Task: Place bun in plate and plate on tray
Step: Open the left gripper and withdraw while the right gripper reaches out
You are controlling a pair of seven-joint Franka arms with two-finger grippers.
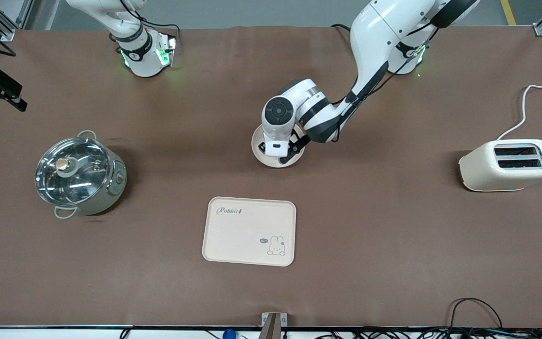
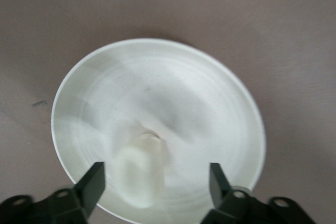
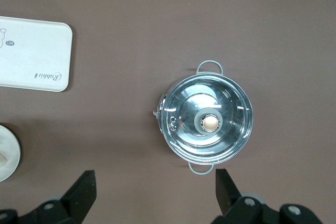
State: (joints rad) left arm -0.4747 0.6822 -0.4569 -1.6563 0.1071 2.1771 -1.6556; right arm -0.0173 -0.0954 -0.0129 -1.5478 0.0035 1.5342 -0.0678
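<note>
The round cream plate (image 1: 257,147) sits mid-table, farther from the front camera than the tray (image 1: 250,230). My left gripper (image 1: 282,154) hangs just over the plate, open. In the left wrist view the bun (image 2: 140,176) lies in the plate (image 2: 157,93), between the spread fingers (image 2: 93,182) and touching neither; my left gripper (image 2: 156,174) holds nothing. In the front view the hand hides the bun. My right gripper (image 3: 155,182) is open and empty, high over the table near the pot (image 3: 207,121); its view also shows the tray (image 3: 31,53) and the plate's edge (image 3: 6,153).
A steel pot with a glass lid (image 1: 78,174) stands toward the right arm's end. A cream toaster (image 1: 508,165) with a white cord stands toward the left arm's end. The tray, with "Rabbit" lettering, holds nothing.
</note>
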